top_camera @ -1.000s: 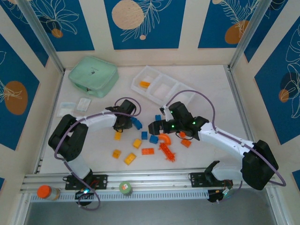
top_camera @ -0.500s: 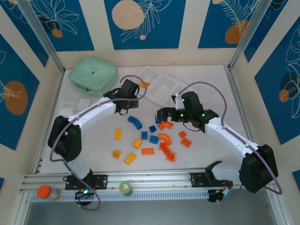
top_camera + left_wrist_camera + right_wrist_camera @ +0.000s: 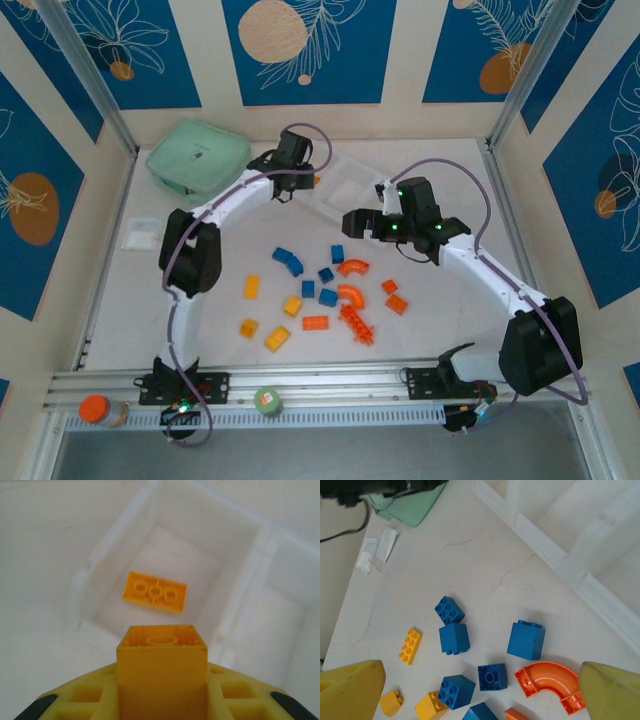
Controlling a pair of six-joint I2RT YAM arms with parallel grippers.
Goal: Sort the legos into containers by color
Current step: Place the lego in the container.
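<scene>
My left gripper (image 3: 300, 183) is over the left end compartment of the white tray (image 3: 352, 186), shut on a square yellow brick (image 3: 161, 665). Below it, one flat yellow brick (image 3: 155, 591) lies in that compartment (image 3: 200, 540). My right gripper (image 3: 355, 222) hangs open above the loose legos, with nothing between its yellow fingers (image 3: 350, 690). Under it lie several blue bricks (image 3: 526, 639), an orange arch (image 3: 550, 682) and a yellow plate (image 3: 410, 646). Further yellow bricks (image 3: 277, 339), a second orange arch (image 3: 350, 296) and orange-red pieces (image 3: 397, 303) are scattered mid-table.
A mint-green zip case (image 3: 198, 160) sits at the back left, with small clear packets (image 3: 140, 235) at the left wall. An orange-capped bottle (image 3: 95, 410) and a green roll (image 3: 267, 400) rest on the front rail. Walls close in three sides.
My left arm has swung from the middle of the table out to the tray with the yellow brick in its jaws. My right gripper has pulled back from the pile, still open.
</scene>
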